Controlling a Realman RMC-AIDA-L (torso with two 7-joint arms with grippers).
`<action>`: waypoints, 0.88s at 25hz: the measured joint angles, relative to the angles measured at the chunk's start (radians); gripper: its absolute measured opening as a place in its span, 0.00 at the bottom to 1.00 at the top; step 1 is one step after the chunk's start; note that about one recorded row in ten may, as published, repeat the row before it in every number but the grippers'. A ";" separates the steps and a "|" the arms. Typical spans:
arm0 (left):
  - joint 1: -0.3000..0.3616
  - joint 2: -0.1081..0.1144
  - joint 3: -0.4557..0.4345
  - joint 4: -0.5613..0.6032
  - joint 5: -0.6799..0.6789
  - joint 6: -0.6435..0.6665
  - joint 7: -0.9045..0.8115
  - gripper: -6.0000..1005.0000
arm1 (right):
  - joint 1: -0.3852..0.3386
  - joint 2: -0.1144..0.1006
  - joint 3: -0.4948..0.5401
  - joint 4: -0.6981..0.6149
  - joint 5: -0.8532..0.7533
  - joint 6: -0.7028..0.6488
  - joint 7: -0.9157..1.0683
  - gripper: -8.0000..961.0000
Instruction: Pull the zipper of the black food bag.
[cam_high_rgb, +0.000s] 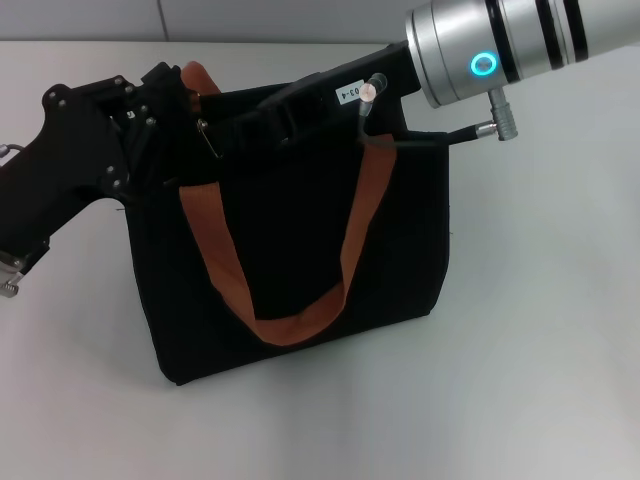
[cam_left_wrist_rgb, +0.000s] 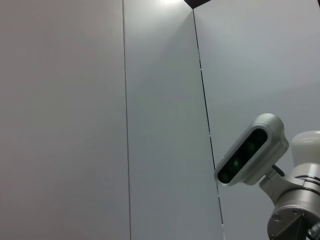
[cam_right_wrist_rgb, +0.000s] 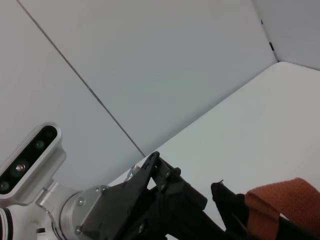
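Left gripper (cam_high_rgb: 190, 118) sat at the top left corner of the black food bag (cam_high_rgb: 290, 250), its black fingers pressed in against the bag's upper edge beside the rear orange-brown strap (cam_high_rgb: 198, 78); whether they were clenched on anything could not be told from the head view. Right gripper (cam_high_rgb: 262, 118) reached in from the upper right along the bag's top edge, its dark body lying over the mouth of the bag, and its fingers were hidden among the black fabric, so their state could not be told either.

A small silvery piece (cam_high_rgb: 210, 138) showed at the bag's top edge just beside the left gripper, which may have been the zipper, though this could not be settled. The zip line itself was lost against the black cloth and the two grippers.

The bag stood upright on a white table (cam_high_rgb: 540, 330), near the middle of the head view, tilted slightly with its left side nearer. Its front orange-brown strap (cam_high_rgb: 290, 322) hung down in a loop across the front panel.

In the right wrist view the left gripper (cam_right_wrist_rgb: 160, 200) appeared with its wrist camera (cam_right_wrist_rgb: 27, 157), next to a bit of orange strap (cam_right_wrist_rgb: 280, 202). The left wrist view showed only grey wall panels (cam_left_wrist_rgb: 100, 120) and the right arm's camera (cam_left_wrist_rgb: 250, 150).
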 joint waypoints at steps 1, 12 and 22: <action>0.000 0.000 0.000 -0.001 0.000 0.000 0.000 0.10 | 0.000 -0.001 0.000 0.000 0.000 0.000 0.000 0.04; 0.000 0.001 0.000 -0.002 -0.015 0.002 -0.016 0.10 | -0.002 -0.003 0.017 -0.002 0.001 -0.006 -0.019 0.18; -0.013 0.002 0.001 0.001 -0.037 0.006 -0.056 0.10 | 0.000 -0.003 0.042 0.001 0.009 -0.039 -0.024 0.33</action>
